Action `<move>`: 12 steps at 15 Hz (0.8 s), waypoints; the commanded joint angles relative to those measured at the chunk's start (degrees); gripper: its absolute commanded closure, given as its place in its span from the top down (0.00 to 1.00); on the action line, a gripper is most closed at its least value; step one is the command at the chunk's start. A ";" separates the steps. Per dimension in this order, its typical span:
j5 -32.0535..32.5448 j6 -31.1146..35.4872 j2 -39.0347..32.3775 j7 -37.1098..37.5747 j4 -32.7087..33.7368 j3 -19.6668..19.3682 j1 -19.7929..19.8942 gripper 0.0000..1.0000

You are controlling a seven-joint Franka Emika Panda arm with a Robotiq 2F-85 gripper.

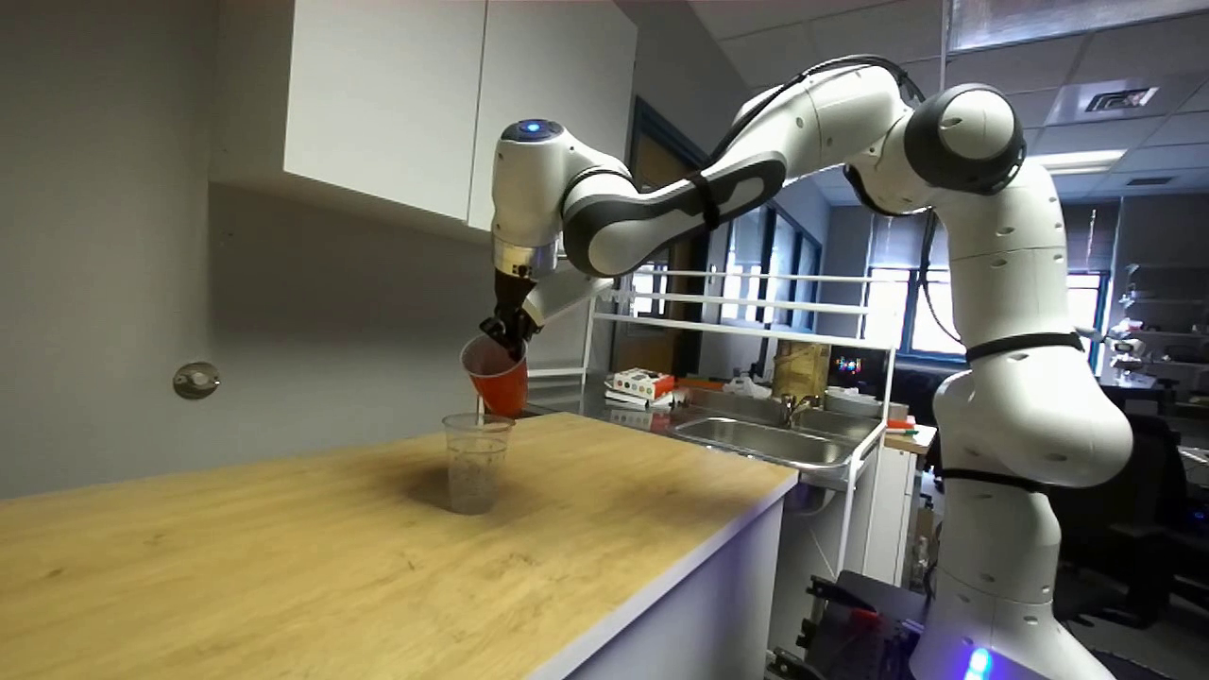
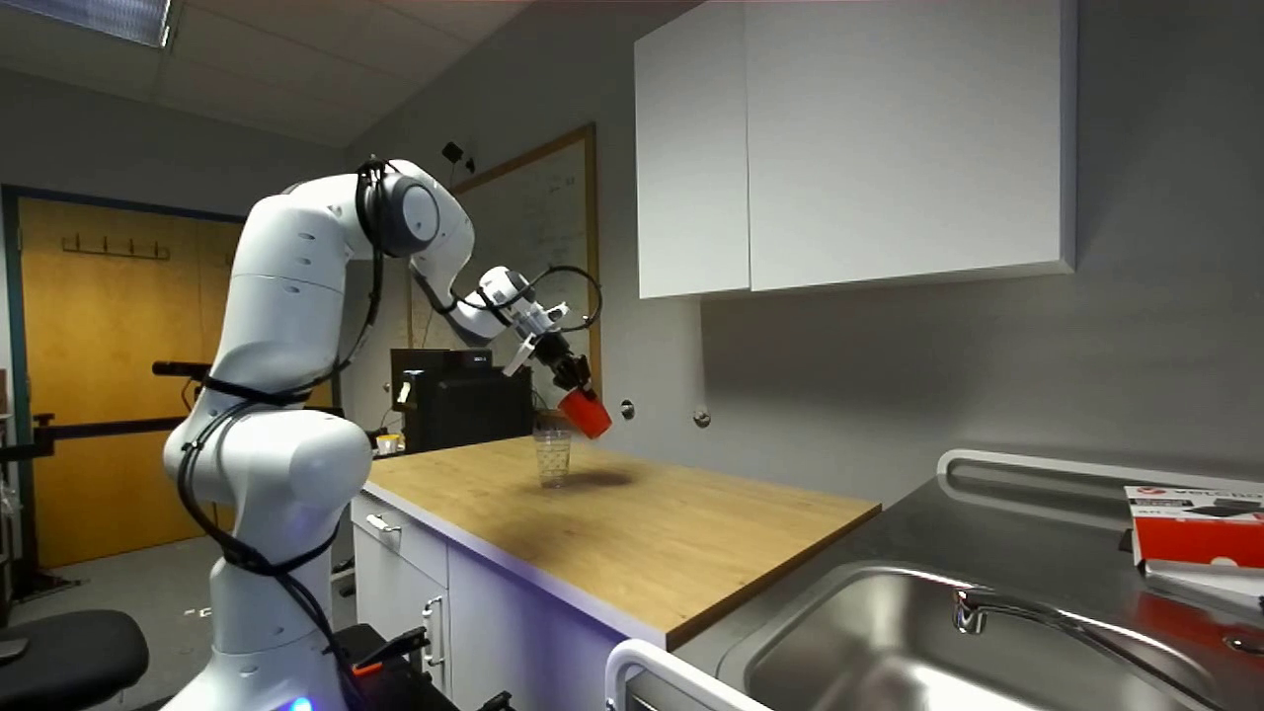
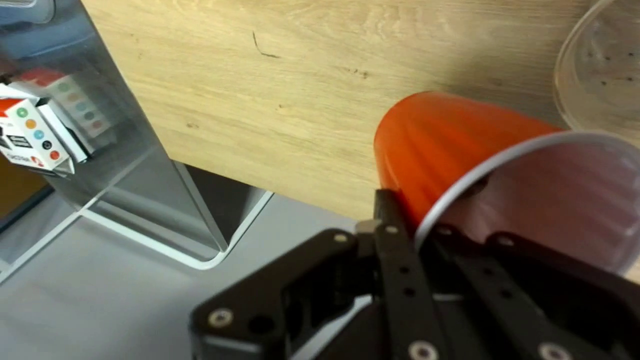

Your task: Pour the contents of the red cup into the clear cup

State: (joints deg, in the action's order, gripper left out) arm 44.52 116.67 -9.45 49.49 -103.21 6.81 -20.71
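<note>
The red cup (image 1: pixel 505 392) is held in the air, tilted, above and beside the clear cup. My gripper (image 1: pixel 510 342) is shut on its wall at the rim, one finger outside and one inside, as the wrist view shows (image 3: pixel 417 227). The red cup also shows in an exterior view (image 2: pixel 587 413) and in the wrist view (image 3: pixel 450 135); its inside looks pale. The clear cup (image 1: pixel 475 472) stands upright on the wooden counter in both exterior views (image 2: pixel 553 459). In the wrist view it (image 3: pixel 600 75) is cut off, with small dark dots inside. A faint thin vertical streak shows between the cups.
The wooden counter (image 1: pixel 312 557) ends at a sink (image 1: pixel 765 439) with a faucet. White cabinets (image 2: pixel 849 148) hang above the counter. A white rail frame (image 1: pixel 737 326) stands by the sink. A red and white box (image 2: pixel 1195 533) lies beside it.
</note>
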 commanded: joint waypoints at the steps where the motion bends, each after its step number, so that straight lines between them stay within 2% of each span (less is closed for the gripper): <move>1: 5.15 -2.95 1.99 2.55 -1.37 1.92 0.39 0.05; 7: 16.27 -8.94 0.72 6.33 -2.76 4.25 -0.17 0.05; 12: 21.57 -13.80 -0.89 8.04 -3.87 6.54 -0.84 0.05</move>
State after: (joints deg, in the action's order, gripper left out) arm 62.81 105.90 -9.94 55.92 -106.58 11.87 -21.06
